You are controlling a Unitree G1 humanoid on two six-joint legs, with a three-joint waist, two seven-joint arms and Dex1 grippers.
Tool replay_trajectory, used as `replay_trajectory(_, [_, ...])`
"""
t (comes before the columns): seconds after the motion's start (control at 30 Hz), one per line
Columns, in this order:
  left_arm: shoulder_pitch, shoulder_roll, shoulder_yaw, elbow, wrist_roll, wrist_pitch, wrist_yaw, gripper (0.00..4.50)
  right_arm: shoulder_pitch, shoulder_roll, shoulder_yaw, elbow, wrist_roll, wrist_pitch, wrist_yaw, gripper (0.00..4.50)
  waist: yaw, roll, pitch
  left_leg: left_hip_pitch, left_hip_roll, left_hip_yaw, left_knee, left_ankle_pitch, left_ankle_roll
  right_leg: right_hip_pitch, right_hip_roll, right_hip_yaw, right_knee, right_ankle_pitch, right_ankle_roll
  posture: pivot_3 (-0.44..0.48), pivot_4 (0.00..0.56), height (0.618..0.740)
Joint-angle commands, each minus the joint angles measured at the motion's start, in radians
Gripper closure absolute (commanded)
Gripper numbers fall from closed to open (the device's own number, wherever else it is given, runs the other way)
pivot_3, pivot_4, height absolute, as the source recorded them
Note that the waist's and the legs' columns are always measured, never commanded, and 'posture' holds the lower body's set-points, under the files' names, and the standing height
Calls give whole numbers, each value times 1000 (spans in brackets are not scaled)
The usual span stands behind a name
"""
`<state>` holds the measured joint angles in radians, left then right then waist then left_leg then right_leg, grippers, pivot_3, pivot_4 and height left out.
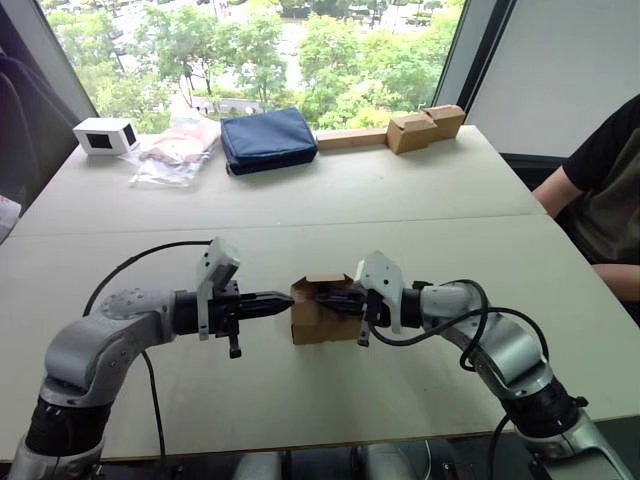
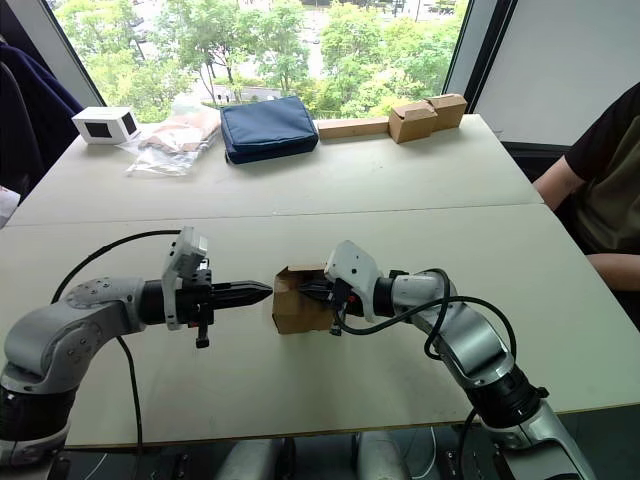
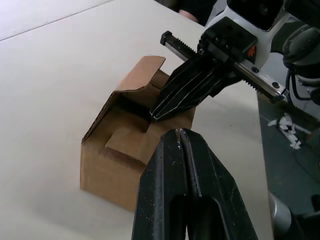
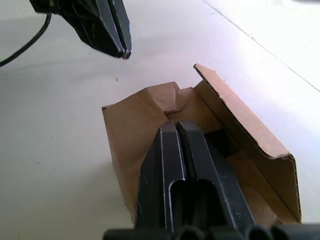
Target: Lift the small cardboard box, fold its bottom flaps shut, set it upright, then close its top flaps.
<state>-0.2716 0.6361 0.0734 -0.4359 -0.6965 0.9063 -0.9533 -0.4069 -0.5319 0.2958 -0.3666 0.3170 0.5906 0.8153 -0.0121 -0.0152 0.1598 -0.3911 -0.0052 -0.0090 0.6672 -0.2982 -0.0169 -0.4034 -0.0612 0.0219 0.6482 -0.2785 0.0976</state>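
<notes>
The right tool (image 1: 338, 297) has its two black fingers pressed together with nothing between them, and their tips rest down on the top flaps (image 3: 131, 140) of the small cardboard box (image 1: 318, 316), reaching in over the box's right edge. In the right wrist view the fingers (image 4: 177, 165) lie flat along a folded-in flap, with another flap standing up at an angle just beside them. The left tool (image 1: 282, 297) is likewise closed on nothing, its fingers squeezed into one point that sits just beside the box's upper left corner; whether it touches the cardboard cannot be told. The two tools face each other across the box, tip toward tip.

The box stands upright on the near part of the pale worktop (image 1: 330, 200), between the two tools. Its top is partly folded: one flap lies inward and low, one rear flap (image 3: 145, 75) stands raised, and a dark gap shows between them.

Well beyond the box, along the worktop's far edge by the window, lie a dark blue pouch (image 1: 267, 139), a clear plastic bag (image 1: 176, 152) just left of the pouch, and a small white box with a dark face (image 1: 105, 136) further left. To the right of the pouch sit two joined tan boxes (image 1: 426, 127) with a long flat cardboard strip (image 1: 350, 139). A person in a dark sleeve (image 1: 600, 180) sits well to the right of the box, at the worktop's right edge.
</notes>
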Motion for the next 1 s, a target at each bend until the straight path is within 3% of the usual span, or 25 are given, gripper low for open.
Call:
replay_trajectory(0.03, [-5, -6, -30, -16, 2, -32, 14, 4459, -19, 8, -12, -13, -1, -19, 5, 4500, 0, 0, 0, 0, 0, 0, 0, 0, 0, 0, 0, 0, 0, 0, 0, 0, 150, 740])
replay_trajectory(0.33, [14, -5, -151, 48, 96, -138, 4, 4459, -2, -12, -62, -91, 58, 18, 22, 4500, 1, 0, 0, 0, 0, 0, 0, 0, 0, 0, 0, 0, 0, 0, 0, 0, 150, 740])
replay_trajectory(0.63, [5, -21, -158, 85, 98, -172, 11, 4459, -87, 9, -191, -93, 193, 103, -2, 4500, 1, 0, 0, 0, 0, 0, 0, 0, 0, 0, 0, 0, 0, 0, 0, 0, 150, 740])
replay_trajectory(0.8, [-2, -18, -151, 83, 91, -167, 13, 4459, -164, -6, -97, 51, 22, 24, -53, 4500, 1, 0, 0, 0, 0, 0, 0, 0, 0, 0, 0, 0, 0, 0, 0, 0, 150, 740])
replay_trajectory(1.0, [7, -14, -144, 69, 88, -166, 23, 4459, -187, -12, 3, 110, -83, -27, -23, 4500, -1, 0, 0, 0, 0, 1, -1, 0, 0, 0, 0, 0, 0, 0, 0, 0, 150, 740])
